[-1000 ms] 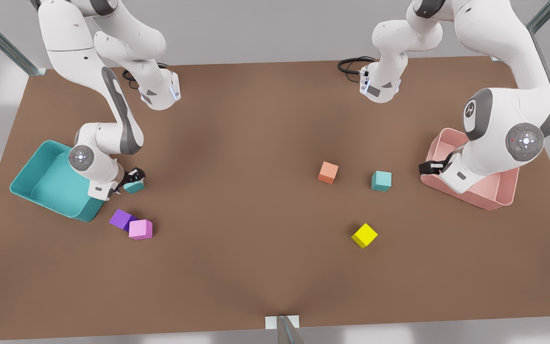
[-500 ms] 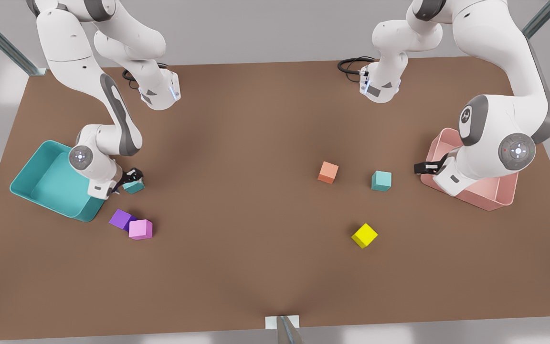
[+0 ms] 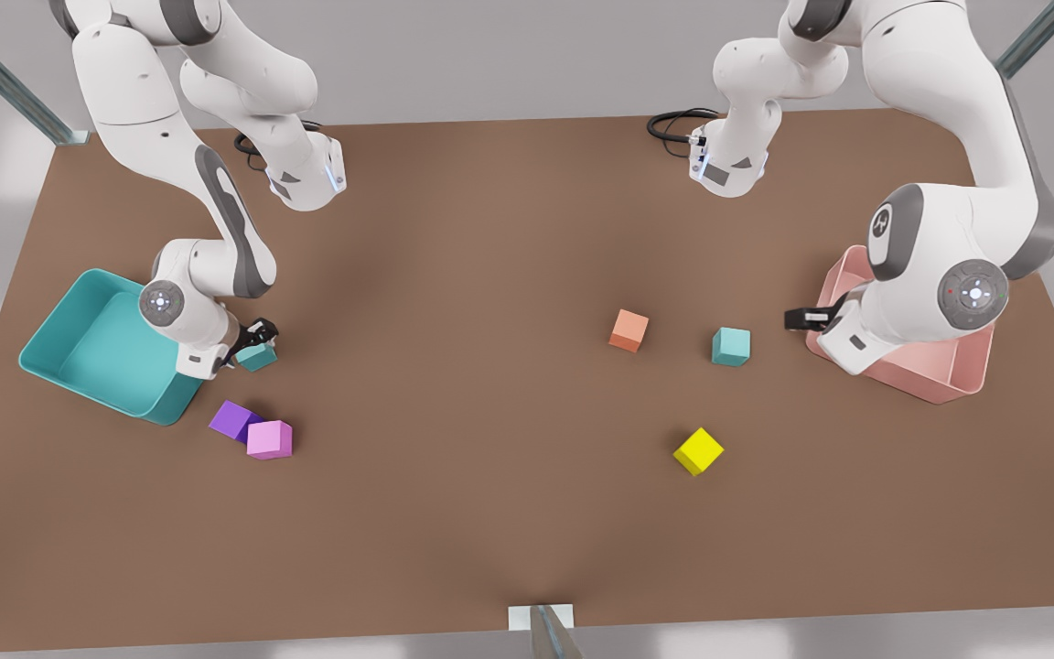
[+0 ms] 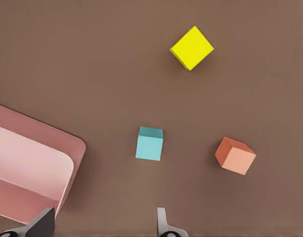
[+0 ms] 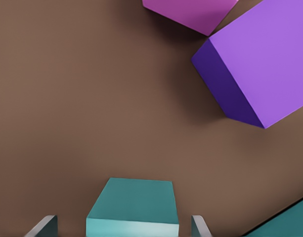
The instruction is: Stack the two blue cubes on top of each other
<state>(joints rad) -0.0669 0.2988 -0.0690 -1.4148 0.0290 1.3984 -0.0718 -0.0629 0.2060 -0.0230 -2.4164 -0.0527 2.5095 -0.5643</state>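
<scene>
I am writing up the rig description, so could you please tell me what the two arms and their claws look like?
Both arms are glossy white with rounded segments, dark grey joint bands and round grey caps bearing small lights. Black cables coil at their bases. The right claw and left claw are black in the front view; their fingers look grey in the wrist views.

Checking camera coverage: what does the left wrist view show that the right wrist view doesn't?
Left wrist, not right: yellow cube, orange cube, pink bin, free blue cube ahead of the left gripper. Right wrist, not left: purple cube, pink cube, teal bin, second blue cube between the right gripper's open jaws. Both: brown table, jaws open.
</scene>
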